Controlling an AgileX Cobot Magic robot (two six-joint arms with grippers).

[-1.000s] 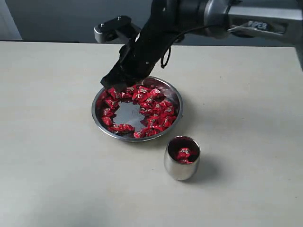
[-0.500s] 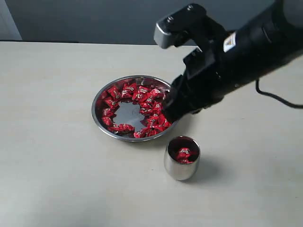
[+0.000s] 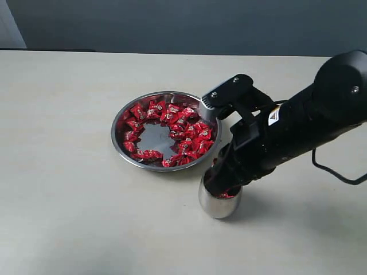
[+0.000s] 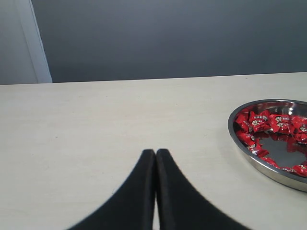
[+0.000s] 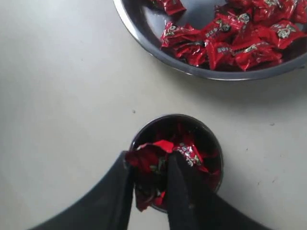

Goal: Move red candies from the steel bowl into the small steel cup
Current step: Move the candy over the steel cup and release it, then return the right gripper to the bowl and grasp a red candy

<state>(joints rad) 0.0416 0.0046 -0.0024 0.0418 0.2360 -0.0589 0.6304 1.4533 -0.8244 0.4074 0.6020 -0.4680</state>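
- Red candies point(image 3: 192, 134): most lie in the steel bowl point(image 3: 153, 136), packed in a ring along its wall. The middle of the bowl's flat bottom is bare and mirror-dark.
- A few more lie inside the small steel cup point(image 3: 217, 205). The right wrist view shows red wrappers low against its inner wall point(image 5: 165, 122).
- One red candy point(image 5: 160, 145) is pinched between the fingers of the right gripper point(image 5: 149, 160), directly over the cup's mouth. Its crumpled wrapper bulges out above and below the fingertips.
- Bowl: about mid-table point(image 3: 69, 200), somewhat toward the far edge.
- Cup: upright, near the bowl on the side facing the table's near edge and off to the right. A strip of bare table separates the two; they do not touch.
- Right gripper point(image 3: 221, 182): the arm slants down from the right side of the table and the tips dip to the cup's rim. The jaws are clamped on the one candy, held apart only by the wrapper's thickness.
- Left gripper point(image 4: 155, 155): fingers pressed together with nothing between them, held well above bare table on the left. The bowl's rim point(image 4: 240, 139) is in its view, well apart from the tips.
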